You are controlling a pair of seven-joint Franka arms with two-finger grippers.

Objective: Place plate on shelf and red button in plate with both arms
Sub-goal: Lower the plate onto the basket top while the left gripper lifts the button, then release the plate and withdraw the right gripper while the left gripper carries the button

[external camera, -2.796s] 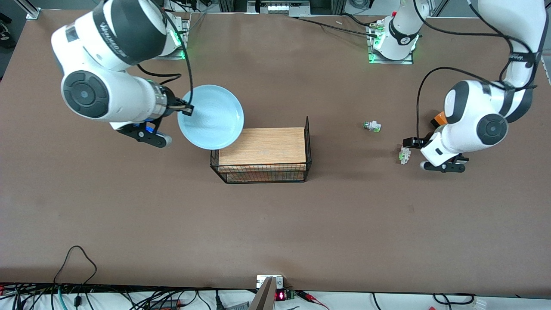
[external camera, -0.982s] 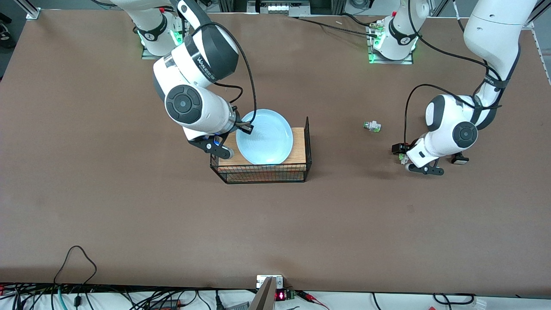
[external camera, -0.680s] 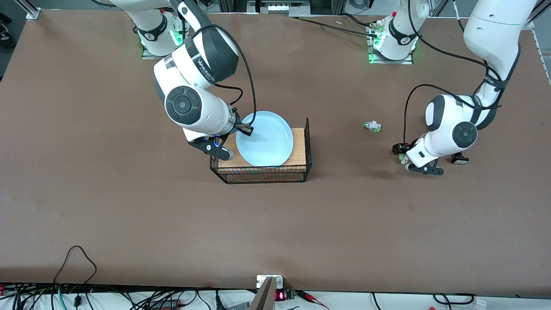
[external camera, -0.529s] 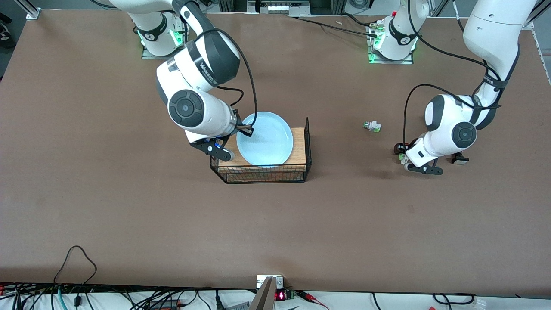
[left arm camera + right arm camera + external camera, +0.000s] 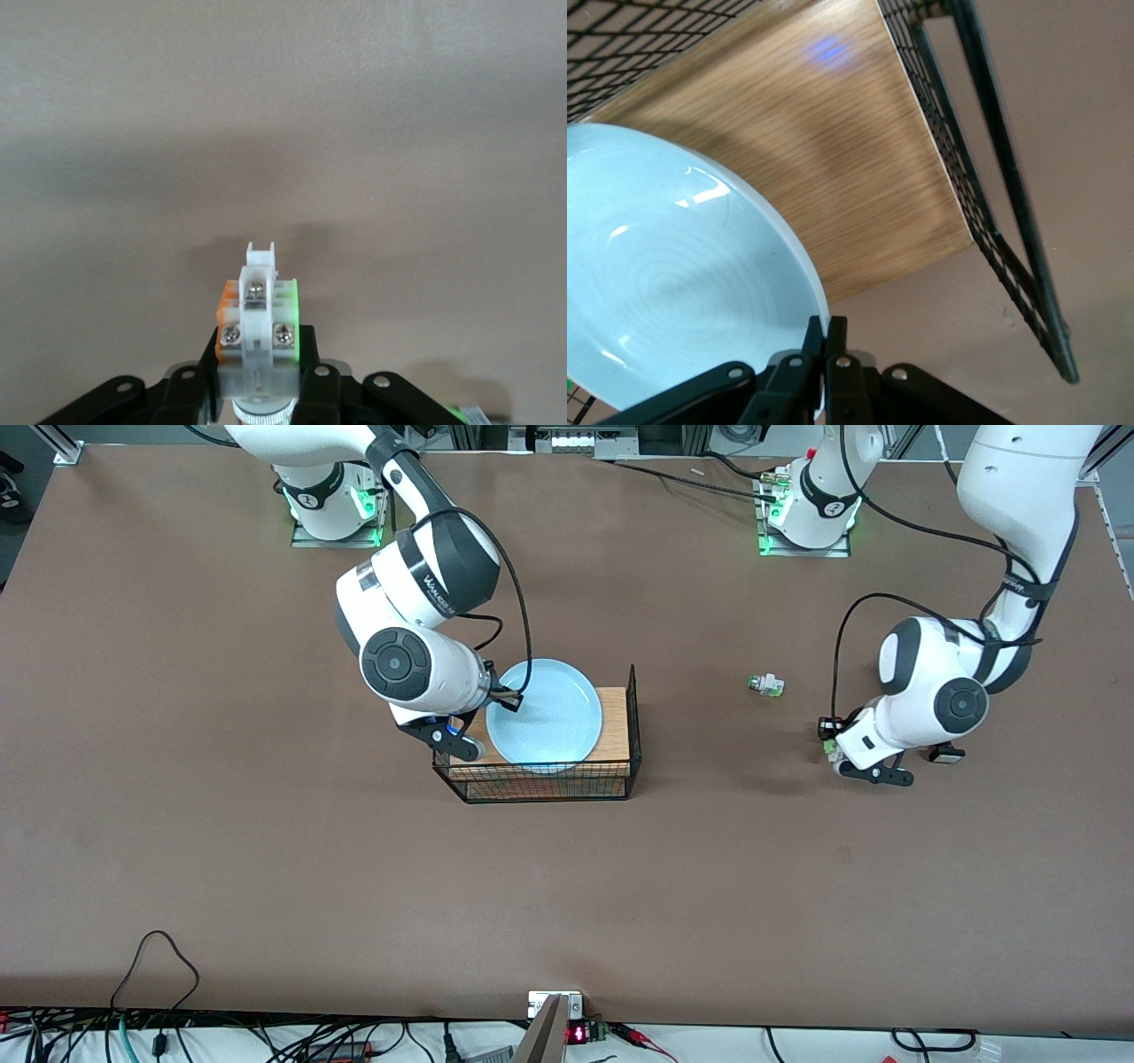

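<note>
The pale blue plate point(image 5: 549, 717) is low inside the wire basket point(image 5: 634, 722), over its wooden board point(image 5: 617, 722). My right gripper point(image 5: 508, 699) is shut on the plate's rim at the end toward the right arm; the right wrist view shows the rim point(image 5: 804, 266) pinched in that gripper point(image 5: 826, 335). My left gripper point(image 5: 829, 737) is just above the table toward the left arm's end. In the left wrist view this gripper point(image 5: 259, 376) is shut on the red button point(image 5: 259, 312), a white part with green and orange sides; its cap is hidden.
A second small white-and-green part point(image 5: 765, 685) lies on the table between the basket and the left gripper. A small black-and-white piece point(image 5: 945, 755) sits beside the left arm's wrist. The basket's tall wire end point(image 5: 992, 204) stands beside the plate.
My right arm has carried the plate from beside the basket to over it and lowered it in. My left gripper has closed in on the button and shifted slightly.
</note>
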